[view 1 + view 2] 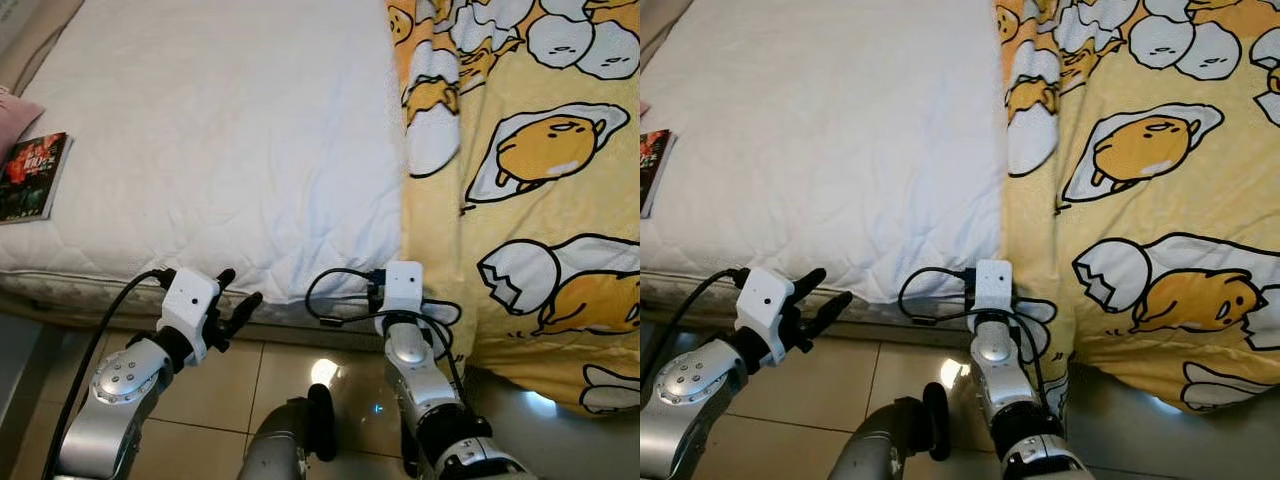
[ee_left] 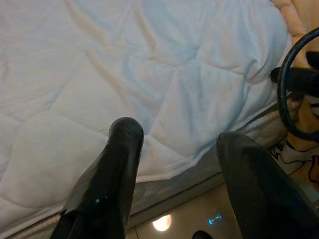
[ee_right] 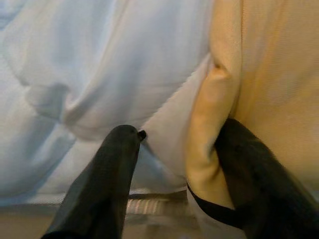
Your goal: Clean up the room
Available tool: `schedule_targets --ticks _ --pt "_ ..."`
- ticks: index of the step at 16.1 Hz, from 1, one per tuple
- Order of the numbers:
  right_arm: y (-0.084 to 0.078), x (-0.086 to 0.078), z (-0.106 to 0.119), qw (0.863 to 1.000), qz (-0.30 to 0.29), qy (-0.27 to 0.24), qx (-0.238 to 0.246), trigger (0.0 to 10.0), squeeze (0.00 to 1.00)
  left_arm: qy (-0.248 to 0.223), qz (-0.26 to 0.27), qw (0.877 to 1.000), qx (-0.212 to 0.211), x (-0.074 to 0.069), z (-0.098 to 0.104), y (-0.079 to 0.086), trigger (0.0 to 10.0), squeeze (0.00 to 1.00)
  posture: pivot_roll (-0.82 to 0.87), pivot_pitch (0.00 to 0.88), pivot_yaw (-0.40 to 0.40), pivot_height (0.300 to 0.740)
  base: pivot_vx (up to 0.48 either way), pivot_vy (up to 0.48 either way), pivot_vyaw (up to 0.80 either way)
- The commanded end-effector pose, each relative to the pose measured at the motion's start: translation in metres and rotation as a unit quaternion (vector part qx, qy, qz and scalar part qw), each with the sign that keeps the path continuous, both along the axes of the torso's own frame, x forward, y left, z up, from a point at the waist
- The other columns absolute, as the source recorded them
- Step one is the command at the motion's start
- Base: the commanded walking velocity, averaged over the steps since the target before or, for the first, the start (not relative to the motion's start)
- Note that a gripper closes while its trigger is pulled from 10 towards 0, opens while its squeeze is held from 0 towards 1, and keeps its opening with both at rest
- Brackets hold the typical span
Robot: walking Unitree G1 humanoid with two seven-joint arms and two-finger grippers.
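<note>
At the far left of the bed lies a book [image 1: 32,176] with a dark red cover, flat on the white mattress pad [image 1: 230,150] near its left edge, beside a bit of pink cushion [image 1: 15,108]. It is well apart from both arms, so it looks like a later item in the tidying.

Next comes the left pincer [image 1: 236,297], held out just short of the mattress edge above the tiled floor [image 1: 215,385]. Its two black fingers [image 2: 112,174] are spread wide with nothing between them; in the left wrist view they frame the quilted pad and the seam of the bed's edge. It seems to wait in reserve, ready to take a second hold on bedding.

Further right, the right pincer [image 3: 174,164] is at the foot edge of the bed, where the white pad meets the yellow blanket [image 1: 530,200] printed with egg cartoons. Its fingers stand apart, astride a hanging fold of the blanket's hem [image 3: 207,149], one finger against the yellow cloth, not yet pinching it. The blanket covers only the right part of the bed and droops over the edge, so the likely aim is to grip this corner and pull the cover straight.
</note>
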State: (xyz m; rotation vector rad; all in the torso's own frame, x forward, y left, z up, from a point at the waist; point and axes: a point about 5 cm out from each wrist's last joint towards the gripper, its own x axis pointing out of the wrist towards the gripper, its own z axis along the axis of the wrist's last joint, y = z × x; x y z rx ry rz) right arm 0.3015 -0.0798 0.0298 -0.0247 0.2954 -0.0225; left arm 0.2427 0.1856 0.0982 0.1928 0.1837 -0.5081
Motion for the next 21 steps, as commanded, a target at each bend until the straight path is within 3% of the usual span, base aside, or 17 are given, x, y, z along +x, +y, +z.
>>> schedule_targets --ticks 1,7,10,12,14,17,21 --pt "0.013 -0.023 -0.030 0.995 0.023 0.094 0.017 0.0 0.00 0.015 0.005 1.000 0.008 -0.003 -0.007 0.003 10.0 0.00 0.13 0.320 0.214 0.740 0.000 0.000 0.00" --pt "0.014 -0.011 -0.020 0.997 0.035 0.069 0.011 0.0 0.00 0.005 0.003 1.000 0.002 0.015 -0.005 -0.002 10.0 0.00 0.10 0.312 0.224 0.740 0.000 0.000 0.00" --pt "0.016 -0.011 -0.018 0.997 0.043 0.056 -0.010 0.0 0.00 0.008 -0.002 1.000 0.004 0.015 -0.007 -0.002 10.0 0.00 0.10 0.313 0.233 0.740 0.000 0.000 0.00" --pt "0.019 -0.004 -0.005 0.998 0.061 0.019 -0.022 0.0 0.00 0.009 -0.013 1.000 0.002 0.017 -0.009 -0.007 10.0 0.00 0.08 0.299 0.233 0.740 0.000 0.000 0.00" --pt "0.025 0.001 0.008 0.997 0.073 -0.010 -0.009 0.0 0.00 0.007 -0.016 1.000 -0.001 0.020 -0.010 -0.011 10.0 0.00 0.07 0.282 0.227 0.740 0.000 0.000 0.00" --pt "0.047 -0.002 0.030 0.988 0.141 -0.052 0.035 0.0 0.00 0.004 -0.013 1.000 -0.008 0.026 -0.015 -0.016 10.0 0.00 0.03 0.221 0.195 0.740 0.000 0.000 0.00" --pt "0.059 -0.006 0.043 0.977 0.191 -0.062 0.069 0.0 0.00 -0.003 -0.003 1.000 -0.019 0.029 -0.020 -0.021 10.0 0.00 0.02 0.172 0.151 0.740 0.000 0.000 0.00"
